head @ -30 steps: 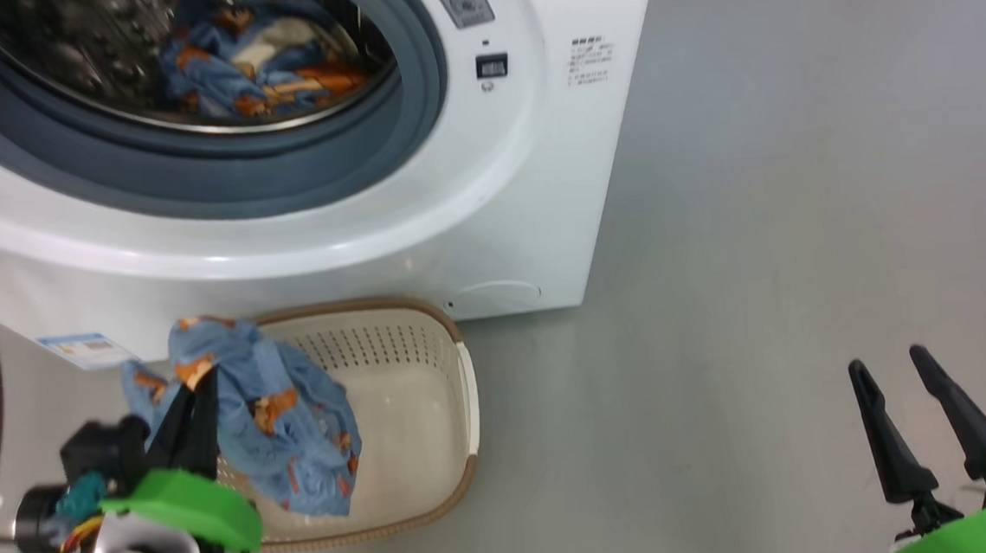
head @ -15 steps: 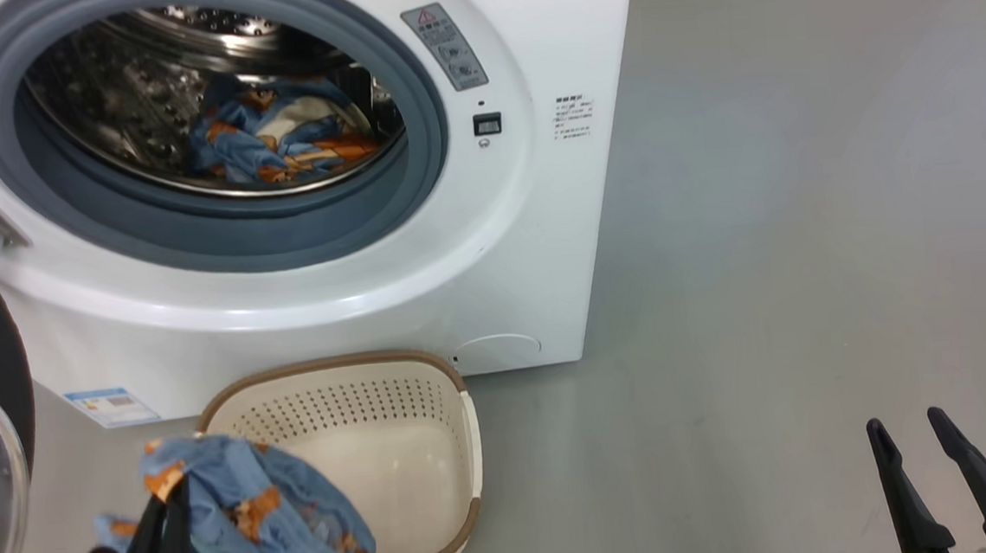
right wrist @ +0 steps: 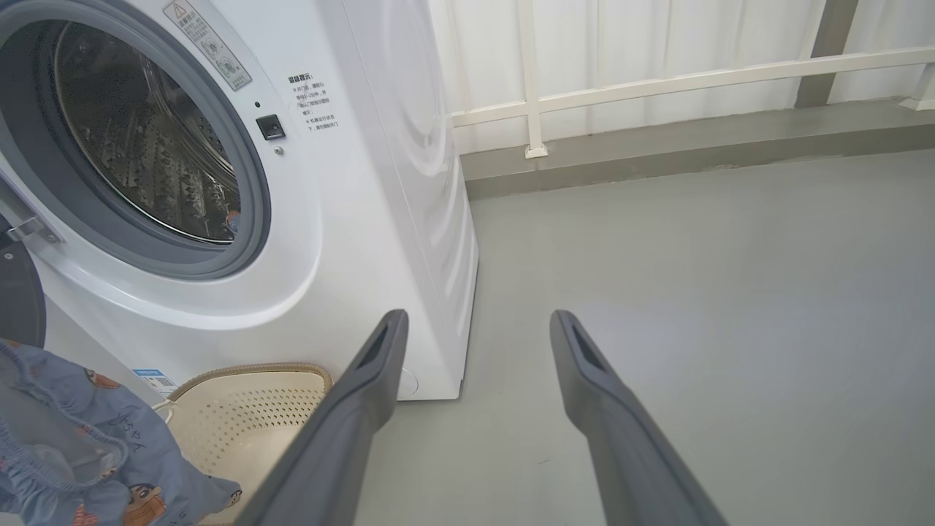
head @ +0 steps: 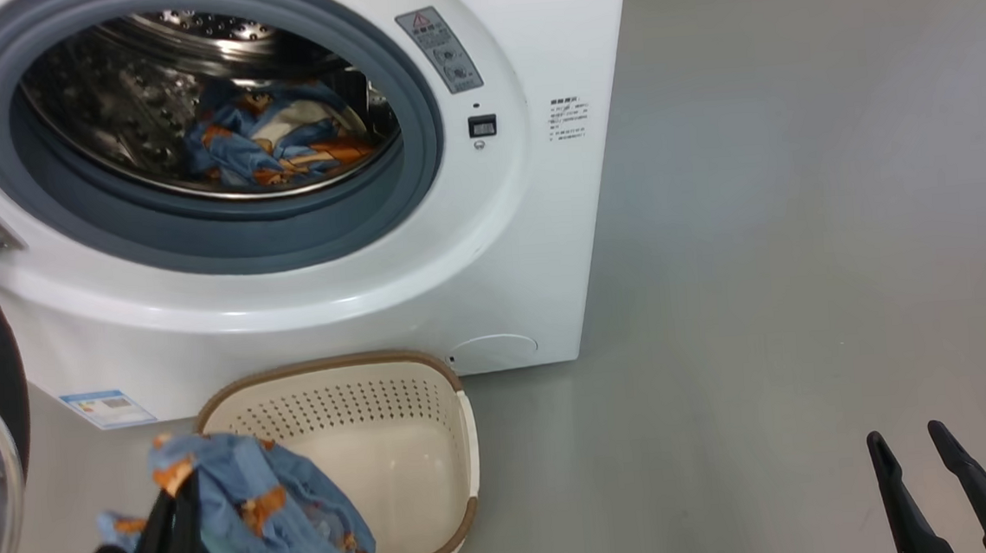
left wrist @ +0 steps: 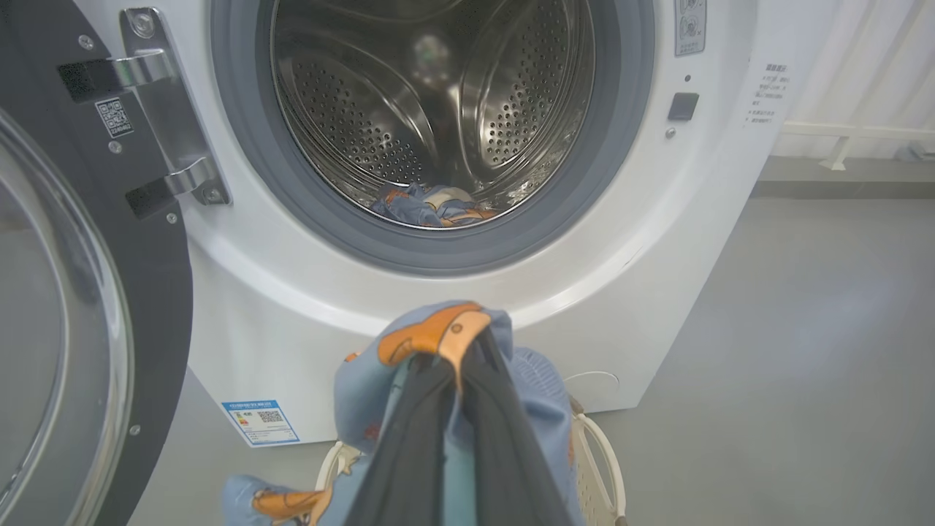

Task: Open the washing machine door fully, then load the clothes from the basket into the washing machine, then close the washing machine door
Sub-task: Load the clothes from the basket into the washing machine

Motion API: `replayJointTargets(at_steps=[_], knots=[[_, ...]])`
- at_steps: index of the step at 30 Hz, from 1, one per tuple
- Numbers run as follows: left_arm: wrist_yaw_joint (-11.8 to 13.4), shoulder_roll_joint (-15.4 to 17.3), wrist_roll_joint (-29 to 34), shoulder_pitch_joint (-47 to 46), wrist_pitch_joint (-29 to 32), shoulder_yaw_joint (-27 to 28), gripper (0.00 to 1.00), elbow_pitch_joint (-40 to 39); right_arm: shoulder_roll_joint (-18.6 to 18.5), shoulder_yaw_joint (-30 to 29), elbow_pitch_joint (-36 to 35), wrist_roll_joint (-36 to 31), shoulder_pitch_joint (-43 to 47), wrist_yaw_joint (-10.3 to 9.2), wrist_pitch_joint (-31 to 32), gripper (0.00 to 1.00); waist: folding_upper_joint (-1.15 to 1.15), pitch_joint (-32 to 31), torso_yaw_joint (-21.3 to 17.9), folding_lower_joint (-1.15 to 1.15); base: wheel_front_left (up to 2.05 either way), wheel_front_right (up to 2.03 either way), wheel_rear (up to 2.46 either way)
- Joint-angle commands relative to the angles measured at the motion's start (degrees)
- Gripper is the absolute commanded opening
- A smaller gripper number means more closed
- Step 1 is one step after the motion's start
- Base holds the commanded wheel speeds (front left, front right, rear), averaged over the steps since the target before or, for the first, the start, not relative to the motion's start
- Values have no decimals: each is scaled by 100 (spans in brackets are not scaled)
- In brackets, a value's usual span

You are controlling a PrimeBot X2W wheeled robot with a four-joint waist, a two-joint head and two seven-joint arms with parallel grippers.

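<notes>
A white washer (head: 508, 249) stands with its black door (left wrist: 157, 307) swung open to the left. Inside the steel drum (left wrist: 343, 109) lies a small heap of blue and orange clothes (head: 276, 148). On the floor (head: 760, 249), just in front of the washer, sits a cream basket (head: 326, 364); what shows of its inside is bare.

The left gripper (head: 177, 500) is pinched tight on a blue bear-print garment (head: 276, 517). It holds the garment above the basket's left end, below and in front of the drum opening. The cloth is bunched over the fingertips and hangs down around both fingers, with a loose tail trailing at the lower left.

The garment looks light, soft and limp, so it will probably sag and swing when carried. A dangling end could catch on the grey gasket (head: 418, 195). The hold on a gathered fold near the top seems sound, though a thicker bunch would slip less.

The right gripper (right wrist: 476, 315) is spread wide and empty, well apart to the right over bare floor.
</notes>
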Motion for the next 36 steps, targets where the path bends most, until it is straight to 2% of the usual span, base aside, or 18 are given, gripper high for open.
replayJointTargets(at_steps=[1,9,20,24,36], knots=[[-1,43,-51,-428,-61,154,0,-160,-94,117,-151,-25,-102,35,-28,100,0,128,6,1,0,0,0],[-51,64,-14,-1828,-61,87,0,-2,-51,230,-142,11,-435,35,-28,100,0,572,-99,1,0,0,0],[-34,476,312,-4150,-61,119,0,759,-8,320,-148,107,-931,35,-28,100,0,1274,-395,1,0,0,0],[-10,553,375,-4650,-61,94,0,1200,18,355,-152,132,-1057,35,-28,100,0,1478,-485,1,0,0,0],[176,1083,529,-5970,-61,131,0,3600,123,550,-187,200,-1442,35,-28,100,0,2108,-900,1,0,0,0]])
